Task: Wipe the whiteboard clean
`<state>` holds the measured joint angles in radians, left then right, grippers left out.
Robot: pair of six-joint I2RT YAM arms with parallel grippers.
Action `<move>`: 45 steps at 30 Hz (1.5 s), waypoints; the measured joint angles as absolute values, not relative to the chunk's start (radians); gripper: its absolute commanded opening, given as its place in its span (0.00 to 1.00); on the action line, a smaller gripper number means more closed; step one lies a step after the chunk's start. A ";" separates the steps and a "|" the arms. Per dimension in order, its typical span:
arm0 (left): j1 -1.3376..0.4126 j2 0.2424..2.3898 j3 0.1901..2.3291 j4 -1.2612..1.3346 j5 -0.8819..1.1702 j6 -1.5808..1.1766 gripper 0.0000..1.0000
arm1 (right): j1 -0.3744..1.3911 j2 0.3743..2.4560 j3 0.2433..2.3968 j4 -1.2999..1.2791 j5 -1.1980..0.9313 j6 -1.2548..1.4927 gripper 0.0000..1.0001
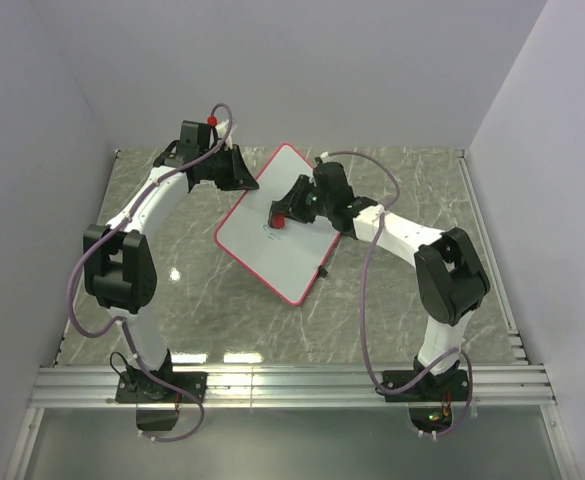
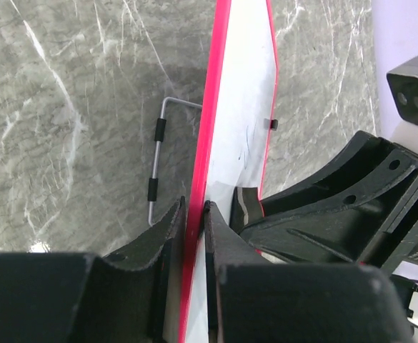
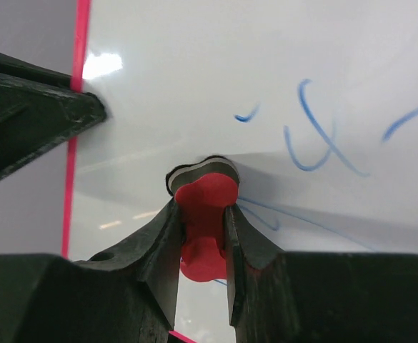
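Note:
The whiteboard, white with a thin red frame, lies tilted across the middle of the table. My left gripper is shut on its far-left red edge, one finger on each side of the frame. My right gripper is shut on the small red bow-shaped eraser, whose grey felt pad presses on the board face. Blue scribbles show on the board near the eraser. The right gripper shows large at the right of the left wrist view.
A thin wire stand with black sleeves sticks out from the board's back over the grey marble table. Pale walls close in the table on three sides. A metal rail runs along the near edge.

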<state>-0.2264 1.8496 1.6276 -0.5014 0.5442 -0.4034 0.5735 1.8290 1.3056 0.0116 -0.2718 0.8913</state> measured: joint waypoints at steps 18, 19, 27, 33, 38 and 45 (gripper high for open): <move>-0.230 1.847 1.634 -0.506 0.544 -0.386 0.00 | 0.565 1.695 1.058 -0.101 -0.084 0.802 0.00; -0.231 1.847 1.635 -0.506 0.544 -0.386 0.00 | 0.565 1.700 1.074 -0.123 -0.083 0.802 0.00; -0.235 1.847 1.635 -0.496 0.522 -0.379 0.00 | 0.564 1.839 1.391 -0.417 -0.083 0.811 0.00; -0.240 1.847 1.635 -0.493 0.513 -0.378 0.00 | 0.562 1.998 1.744 -0.469 -0.069 0.821 0.00; -0.243 1.847 1.635 -0.491 0.499 -0.378 0.00 | 0.551 2.068 1.872 -0.473 -0.069 0.842 0.00; -0.247 1.847 1.635 -0.493 0.481 -0.378 0.00 | 0.535 2.047 1.769 -0.381 -0.084 0.854 0.00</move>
<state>-0.2466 1.8465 1.6352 -0.4934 0.4812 -0.3779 0.5346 2.0472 1.7691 -0.3805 -0.0841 0.8536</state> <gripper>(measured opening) 0.177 0.321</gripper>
